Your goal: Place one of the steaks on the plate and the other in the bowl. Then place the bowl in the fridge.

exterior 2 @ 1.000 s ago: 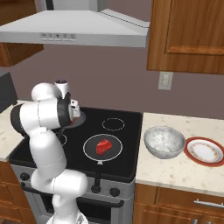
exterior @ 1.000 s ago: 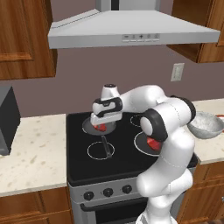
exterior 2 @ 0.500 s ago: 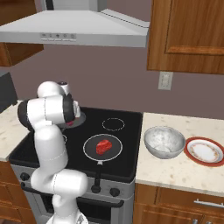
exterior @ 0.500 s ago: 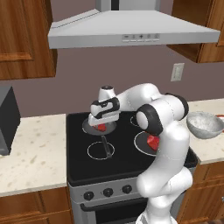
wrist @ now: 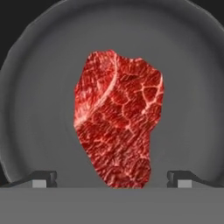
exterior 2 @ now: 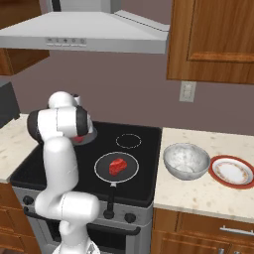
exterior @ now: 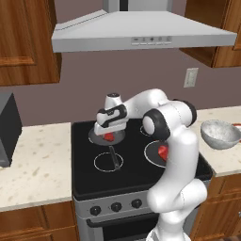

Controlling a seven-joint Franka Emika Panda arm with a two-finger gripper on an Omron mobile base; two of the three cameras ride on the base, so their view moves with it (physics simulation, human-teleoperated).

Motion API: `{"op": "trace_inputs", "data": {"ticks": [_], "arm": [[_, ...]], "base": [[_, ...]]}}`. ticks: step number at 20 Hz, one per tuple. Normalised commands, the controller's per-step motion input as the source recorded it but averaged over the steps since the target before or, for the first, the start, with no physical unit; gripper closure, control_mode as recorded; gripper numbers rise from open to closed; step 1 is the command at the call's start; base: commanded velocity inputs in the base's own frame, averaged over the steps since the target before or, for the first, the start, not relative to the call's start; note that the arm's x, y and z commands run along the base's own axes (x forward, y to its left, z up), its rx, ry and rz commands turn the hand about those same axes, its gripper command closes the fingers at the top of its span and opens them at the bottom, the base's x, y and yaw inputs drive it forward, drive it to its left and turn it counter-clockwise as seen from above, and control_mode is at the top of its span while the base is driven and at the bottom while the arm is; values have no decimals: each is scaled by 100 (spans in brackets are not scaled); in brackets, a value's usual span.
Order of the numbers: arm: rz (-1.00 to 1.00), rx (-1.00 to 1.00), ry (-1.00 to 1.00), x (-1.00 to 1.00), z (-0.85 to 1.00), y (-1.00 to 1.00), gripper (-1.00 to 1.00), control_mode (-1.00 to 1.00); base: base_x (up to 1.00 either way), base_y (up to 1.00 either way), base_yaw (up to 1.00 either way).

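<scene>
Black stove (exterior 2: 144, 149) set between two counter (exterior: 37, 164) sections. Dark pan (exterior 2: 130, 171) on front burner, holding one steak (exterior 2: 117, 165). Second pan (wrist: 192, 87) at rear burner, carrying other steak (wrist: 118, 118). Speckled bowl (exterior 2: 186, 159) on counter right of stove, plate (exterior 2: 231, 171) just beside it. Hand (wrist: 112, 177) poised directly over rear steak, jaws spread wide, gripping nothing.

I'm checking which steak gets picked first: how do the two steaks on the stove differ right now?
The rear-left steak lies in the back pan directly under the open gripper, framed between its fingertips in the hand view; the front steak lies in the nearer pan with nothing over it. The rear one is partly hidden by the hand in the base views, while the front one shows whole from the right. Both are red, raw and flat.
</scene>
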Motion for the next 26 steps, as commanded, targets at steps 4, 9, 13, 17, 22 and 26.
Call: {"op": "trace_inputs", "data": {"ticks": [4, 9, 13, 17, 22, 26], "arm": [[0, 0, 0, 24, -15, 0, -100, -100], [0, 0, 0, 9, -11, 0, -100, -100], [0, 0, 0, 1, -13, 0, -100, -100], [0, 0, 0, 0, -18, 5, -100, -100], [0, 0, 0, 1, -17, 0, -100, -100], [0, 0, 0, 22, -24, 0, -100, -100]], "base": [[0, 0, 0], [0, 0, 0], [0, 0, 0], [0, 0, 0], [0, 0, 0], [0, 0, 0]]}}
